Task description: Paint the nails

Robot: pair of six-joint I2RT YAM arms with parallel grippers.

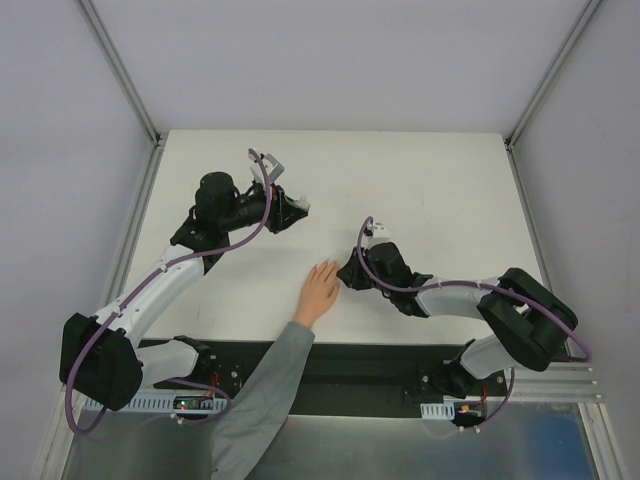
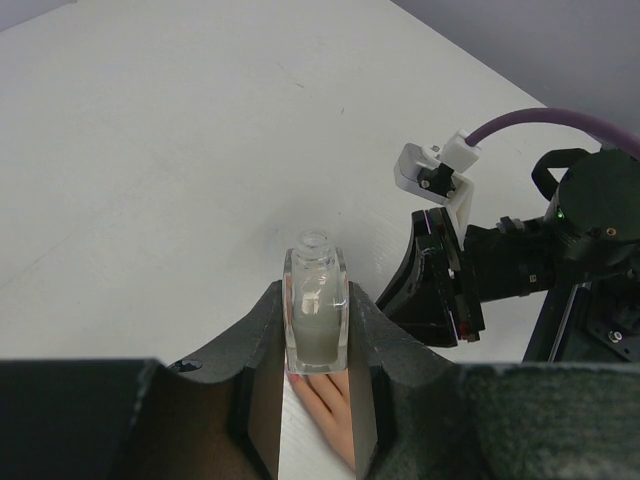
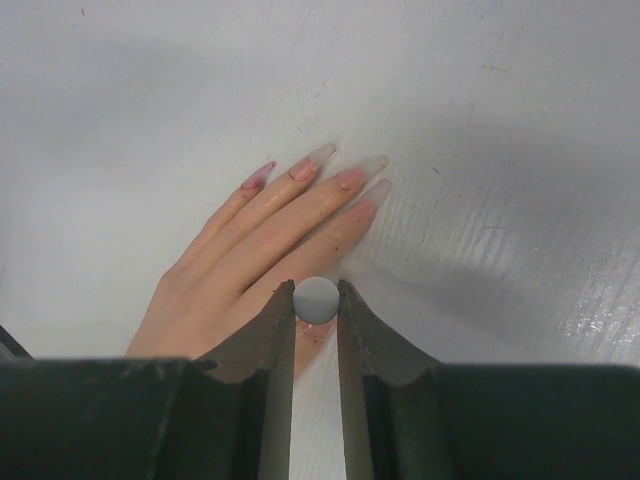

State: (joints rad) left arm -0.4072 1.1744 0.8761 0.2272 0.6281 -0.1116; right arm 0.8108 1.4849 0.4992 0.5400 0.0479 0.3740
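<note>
Mostly long, translucent nails (image 3: 312, 160) w/ pink smears, hand (image 3: 250, 260) flat.

Soft, diffuse light brightens the white table (image 1: 420, 180) in all 3 views. Shadows on it are faint and grey. The bottle (image 2: 317, 315) shows small glare; the nails (image 3: 305, 168) look sharp.
</note>
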